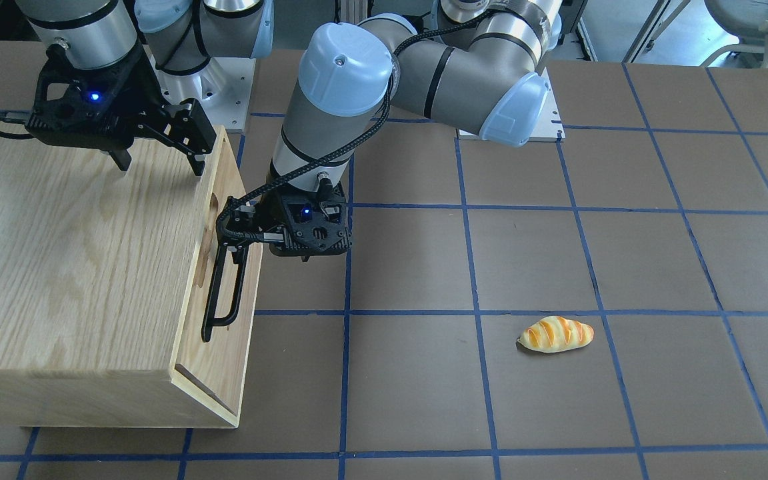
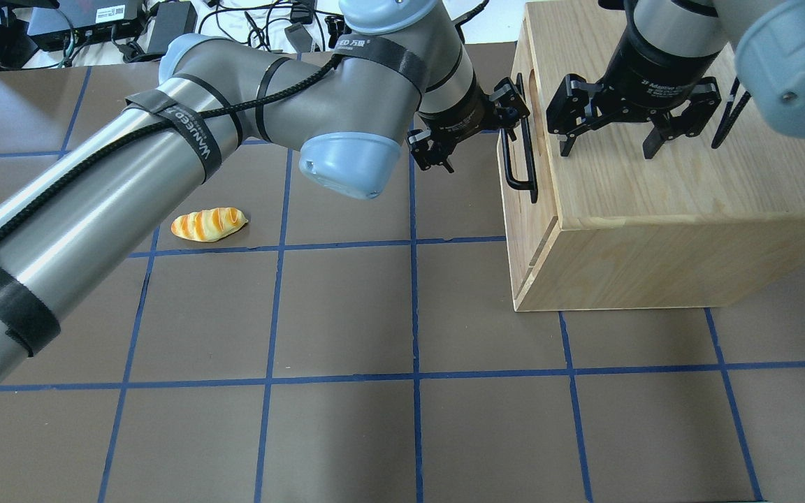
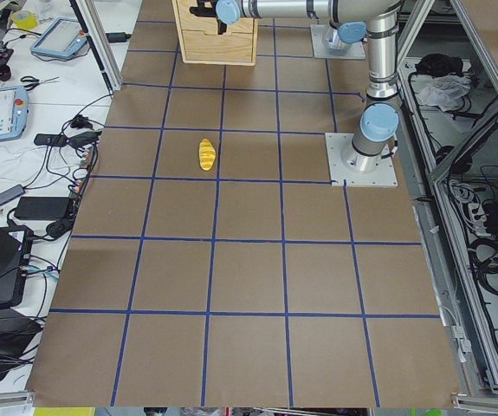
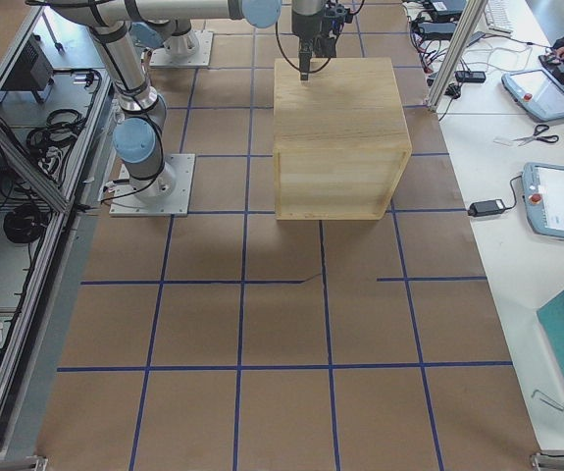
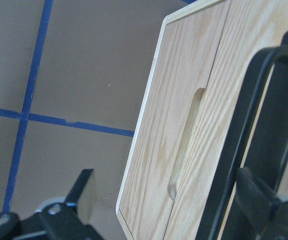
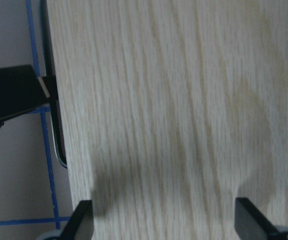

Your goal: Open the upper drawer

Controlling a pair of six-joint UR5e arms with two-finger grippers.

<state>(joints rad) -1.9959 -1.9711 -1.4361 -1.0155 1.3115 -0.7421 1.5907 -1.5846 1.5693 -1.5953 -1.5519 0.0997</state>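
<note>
The upper drawer [image 1: 219, 353] is the light-wood front of the oak cabinet [image 1: 77, 267], with a black bar handle [image 1: 224, 287] and an oblong slot [image 1: 213, 200]. It sits flush in the cabinet. The drawer front [image 2: 539, 216], the handle [image 2: 518, 157] and the slot [image 2: 518, 75] also show in the overhead view. My left gripper [image 2: 476, 129] is open at the handle's far end. In the left wrist view [image 5: 171, 215] one finger [image 5: 261, 200] is right by the bar [image 5: 244, 125] and the other hangs out over the table. My right gripper [image 2: 607, 148] is open and empty, just above the cabinet top.
A toy bread roll [image 1: 555, 333] lies on the brown, blue-taped table on my left side, far from the cabinet. It also shows in the overhead view [image 2: 208, 225]. Cables and devices lie beyond the table's far edge.
</note>
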